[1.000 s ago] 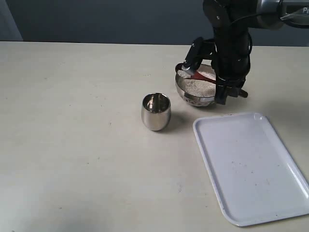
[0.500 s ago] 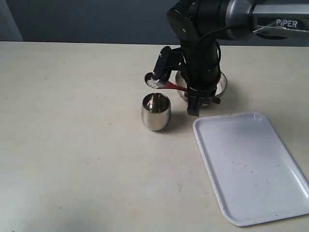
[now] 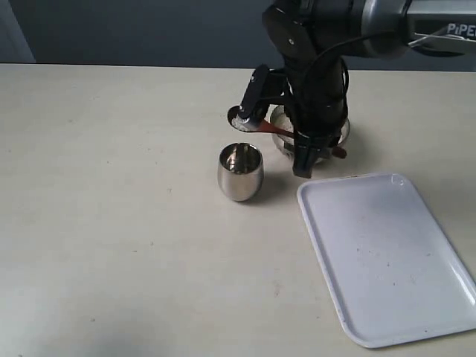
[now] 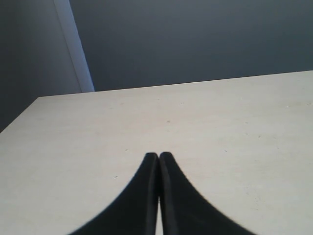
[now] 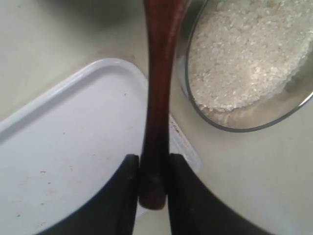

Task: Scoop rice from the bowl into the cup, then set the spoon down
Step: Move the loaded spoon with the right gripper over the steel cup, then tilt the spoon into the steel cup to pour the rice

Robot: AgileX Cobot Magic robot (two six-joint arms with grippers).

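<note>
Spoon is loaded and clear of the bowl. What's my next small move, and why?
Probably ease the spoon over the cup and tip it. The right gripper clamps the handle, rice sits on the head, and the head seems not quite centred over the cup's mouth.

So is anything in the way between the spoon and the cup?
No, nothing visible. The spoon, held by the right gripper, hangs with its rice up near the cup. The cup's mouth is open, and only air lies between them.
</note>
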